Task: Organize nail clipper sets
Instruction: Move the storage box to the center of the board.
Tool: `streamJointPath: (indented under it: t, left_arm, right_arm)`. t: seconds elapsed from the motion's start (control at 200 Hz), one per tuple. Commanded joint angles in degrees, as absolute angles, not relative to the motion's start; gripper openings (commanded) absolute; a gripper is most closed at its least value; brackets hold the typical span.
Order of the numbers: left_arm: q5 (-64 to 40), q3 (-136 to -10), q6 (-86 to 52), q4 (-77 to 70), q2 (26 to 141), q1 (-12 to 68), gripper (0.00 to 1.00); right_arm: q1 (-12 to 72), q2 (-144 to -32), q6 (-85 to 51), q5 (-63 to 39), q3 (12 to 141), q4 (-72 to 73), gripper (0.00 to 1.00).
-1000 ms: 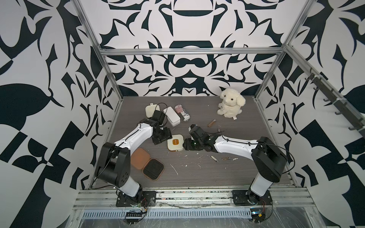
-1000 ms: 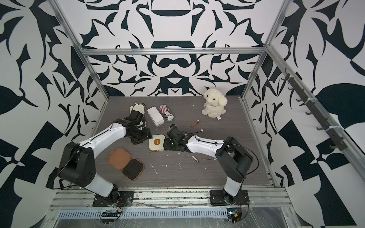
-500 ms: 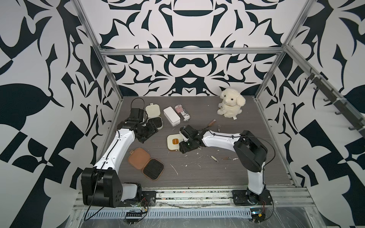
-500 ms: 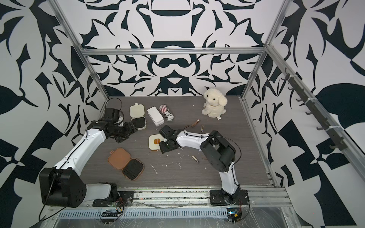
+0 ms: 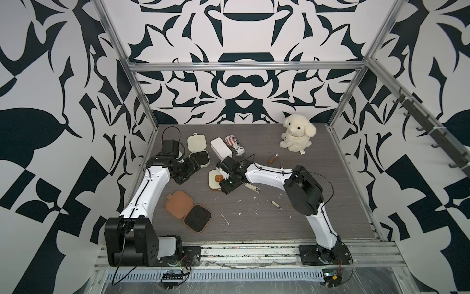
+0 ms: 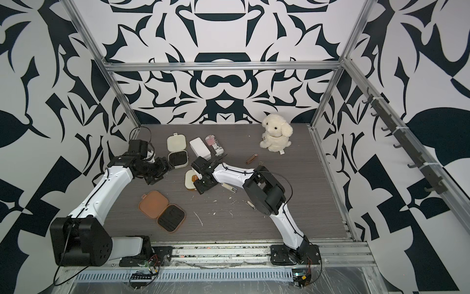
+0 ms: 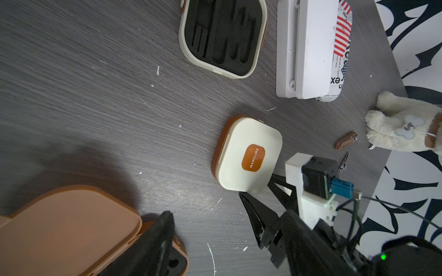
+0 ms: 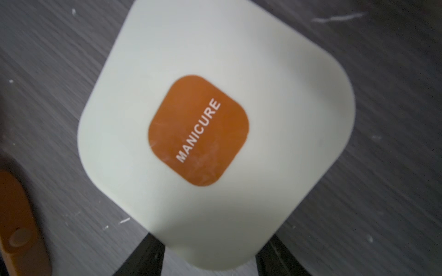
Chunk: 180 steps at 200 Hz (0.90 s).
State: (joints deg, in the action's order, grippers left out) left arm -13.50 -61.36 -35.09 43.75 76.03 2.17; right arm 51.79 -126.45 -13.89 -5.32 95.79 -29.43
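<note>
Your left end effector (image 5: 184, 173) hangs released, empty, the open tan case (image 5: 188, 211) near it. Rightward, the closed cream MANICURE case (image 7: 248, 155) lies with one corner between your right end effector's (image 7: 256, 186) jaws; pinched or not, you cannot tell. The left wrist view shows its brown base, the right wrist view only the lid.

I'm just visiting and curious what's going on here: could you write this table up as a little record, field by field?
Closed case: cream rounded-square plastic case with orange MANICURE label, mid-table, lid shut
Open cases: cream hinged case at the back; tan-brown hinged case near the front; black slotted insides showing
Loose tools: brown-sleeved clipper; silver metal clipper
Right hand: fingers flank the closed case's edge; grip unclear
Left hand: beside the open cream case; part open
Other items: white rectangular box, striped can, cream plush dog
</note>
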Motion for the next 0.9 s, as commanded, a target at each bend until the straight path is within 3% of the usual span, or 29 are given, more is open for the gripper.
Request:
streamJointPath:
  t: [0.0,0.39,0.535,0.895]
  left_arm:
    - [-15.2,-60.7,-33.8,44.1,76.3,1.3,0.76]
    - [-15.6,-58.9,-34.1,42.8,76.2,0.0,0.75]
    - [-16.5,-58.0,-34.6,41.5,76.2,-0.8,0.74]
    - [-18.2,-57.1,-35.2,39.2,76.9,-2.7,0.71]
  right_arm:
    - [52.3,-128.5,-11.3,-5.5,100.9,-32.3,0.62]
    - [55.4,-137.0,-14.3,-9.6,116.6,-35.7,0.57]
    - [55.7,-131.3,-20.1,-9.2,109.6,-32.1,0.49]
    - [62.0,-121.2,-23.7,-8.5,95.2,-27.0,0.45]
